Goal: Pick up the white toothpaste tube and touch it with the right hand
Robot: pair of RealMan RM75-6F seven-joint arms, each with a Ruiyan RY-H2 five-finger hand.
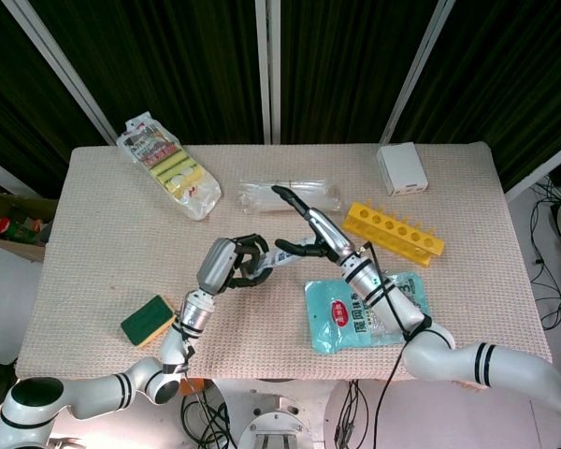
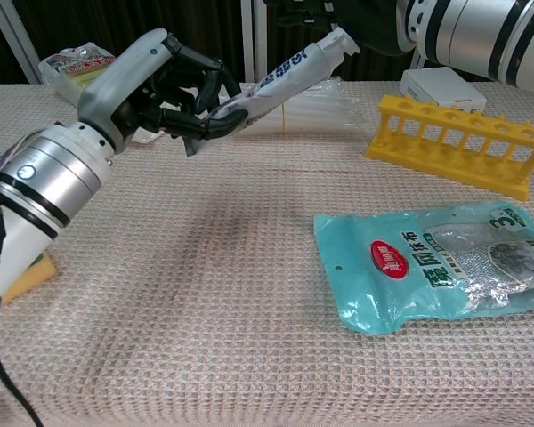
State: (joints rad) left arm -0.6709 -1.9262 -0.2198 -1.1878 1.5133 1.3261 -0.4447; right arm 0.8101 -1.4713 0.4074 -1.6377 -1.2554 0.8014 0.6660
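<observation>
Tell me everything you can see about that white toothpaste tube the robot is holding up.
The white toothpaste tube is a soft-looking tube with blue print along its side and a white cap at its far end. The left hand grips its flat tail, holding it clear of the table, cap tilted upward. The right hand reaches its cap end from above; actual contact cannot be confirmed.

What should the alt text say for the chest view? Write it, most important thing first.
The left hand holds the white toothpaste tube tilted up above the table, its cap end meeting the right hand at the top edge. A yellow rack and a teal pouch lie to the right.
</observation>
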